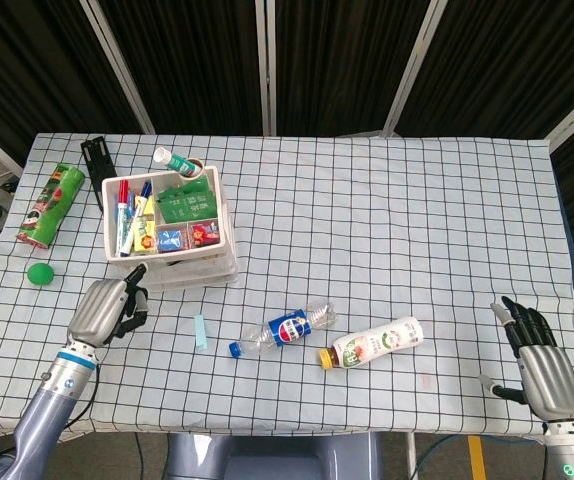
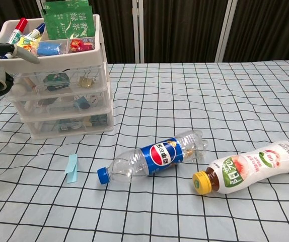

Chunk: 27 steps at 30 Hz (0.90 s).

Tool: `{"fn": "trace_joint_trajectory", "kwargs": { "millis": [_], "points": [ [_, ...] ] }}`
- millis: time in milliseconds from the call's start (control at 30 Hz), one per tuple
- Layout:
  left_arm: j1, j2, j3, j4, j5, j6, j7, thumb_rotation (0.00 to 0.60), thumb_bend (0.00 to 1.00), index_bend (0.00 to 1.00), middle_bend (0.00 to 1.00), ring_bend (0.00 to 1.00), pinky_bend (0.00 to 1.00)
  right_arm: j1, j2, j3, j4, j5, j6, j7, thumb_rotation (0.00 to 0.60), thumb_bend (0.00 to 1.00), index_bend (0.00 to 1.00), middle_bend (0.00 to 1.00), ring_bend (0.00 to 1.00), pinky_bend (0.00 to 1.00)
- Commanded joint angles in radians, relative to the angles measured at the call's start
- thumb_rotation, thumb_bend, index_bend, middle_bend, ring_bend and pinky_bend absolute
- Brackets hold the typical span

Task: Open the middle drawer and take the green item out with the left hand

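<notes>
My left hand hangs just in front of the left end of the clear drawer unit with its fingers curled and nothing in them, while my right hand rests well apart at the far right edge of the tabletop, fingers spread and empty. The middle drawer is closed, and the green item inside may be the greenish shape I see through the clear front, though I cannot tell. On the checked cloth lie a Pepsi bottle with a blue cap and a drink bottle with a yellow cap whose label I cannot read; a green packet printed with white characters stands in the top tray.
</notes>
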Motion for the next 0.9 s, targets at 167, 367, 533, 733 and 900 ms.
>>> {"fn": "trace_joint_trajectory", "kwargs": {
  "millis": [167, 367, 533, 733, 900],
  "points": [
    [-0.029, 0.005, -0.015, -0.006, -0.12, -0.039, 0.058, 0.6, 1.0, 0.21, 0.8, 0.73, 0.7, 0.0, 0.0, 0.001, 0.0, 0.001, 0.0, 0.0, 0.6, 0.04, 0.0, 0.0, 0.0, 0.0],
    [-0.037, 0.001, -0.011, 0.005, -0.145, -0.045, 0.064, 0.6, 1.0, 0.21, 0.8, 0.73, 0.7, 0.0, 0.0, 0.001, 0.001, 0.001, -0.001, -0.001, 0.6, 0.04, 0.0, 0.0, 0.0, 0.0],
    [-0.043, 0.0, -0.01, 0.008, -0.167, -0.045, 0.077, 0.6, 1.0, 0.24, 0.8, 0.73, 0.7, 0.0, 0.0, 0.001, 0.0, 0.0, 0.0, 0.0, 0.6, 0.04, 0.0, 0.0, 0.0, 0.0],
    [-0.043, 0.01, -0.011, -0.006, -0.169, -0.041, 0.066, 0.6, 1.0, 0.34, 0.82, 0.75, 0.72, 0.001, 0.0, 0.001, 0.001, 0.001, -0.001, -0.001, 0.6, 0.04, 0.0, 0.0, 0.0, 0.0],
    [-0.039, 0.037, 0.0, -0.043, -0.149, -0.048, 0.054, 0.6, 1.0, 0.35, 0.83, 0.75, 0.72, 0.0, 0.0, 0.001, 0.0, -0.001, 0.002, 0.0, 0.6, 0.04, 0.0, 0.0, 0.0, 0.0]
  ]
}}
